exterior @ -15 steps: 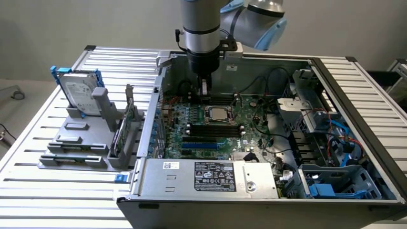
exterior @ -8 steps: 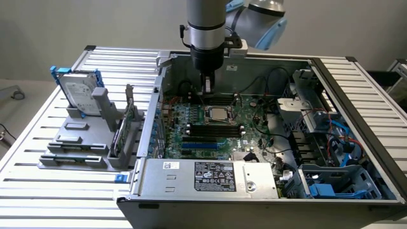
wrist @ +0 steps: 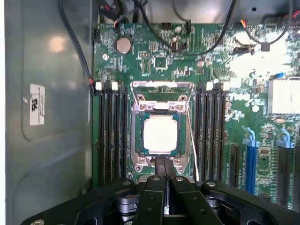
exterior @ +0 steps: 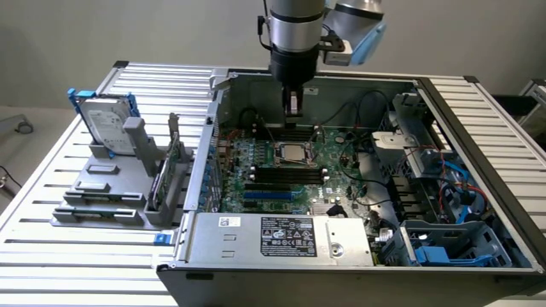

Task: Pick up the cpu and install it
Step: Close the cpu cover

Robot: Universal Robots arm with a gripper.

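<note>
Your gripper [wrist: 164, 174] is squeezed shut and holds nothing. The cpu [wrist: 160, 133] in the socket [wrist: 137, 140] looks light and breakable, so hold its edges

A green motherboard [wrist: 154, 61] is shown, speckled with small silver and black parts. At its middle, the cpu [wrist: 160, 134] is seen in pale silver-grey, bordered by a dark socket frame [wrist: 138, 140] edged in bright metal. Black memory slots [wrist: 112, 131] are laid out as stripes on both sides, and blue slots [wrist: 251, 159] are seen further off. The gripper [wrist: 164, 165] is coloured black. The hard drive [exterior: 107, 121] is silver, with a blue bracket [exterior: 78, 97]. The table [exterior: 51, 256] is patterned with pale grey ribbed slats.
</note>
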